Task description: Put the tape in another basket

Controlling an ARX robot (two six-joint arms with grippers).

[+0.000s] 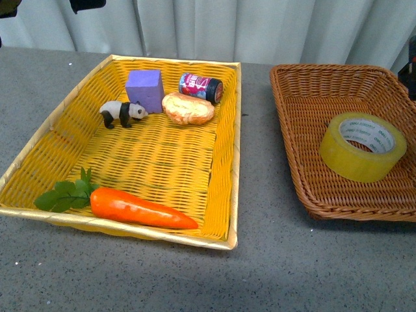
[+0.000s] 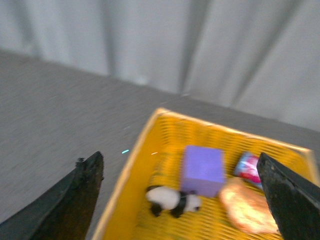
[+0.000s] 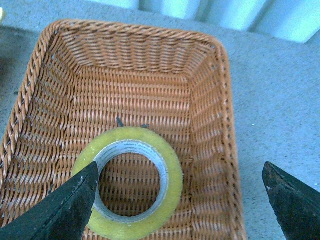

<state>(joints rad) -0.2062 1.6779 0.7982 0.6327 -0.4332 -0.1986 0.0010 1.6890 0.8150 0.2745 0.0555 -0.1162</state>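
1. The tape is lying inside the brown basket, with its hole facing up.
2. The right gripper is hanging over this basket, its jaws spread wide and gripping nothing.
3. The left gripper is hovering near the yellow basket, its jaws also apart and empty.
4. A panda and a carrot are lying in the yellow basket.

not much of the bot shows tbh. the left gripper has two matte black fingers, wedge-shaped, thick at the base and narrowing to a blunt tip, surface a bit grainy. the right gripper looks the same, plain black, no markings I can spot. front view only catches cropped dark bits along the far edge, can't tell what they are
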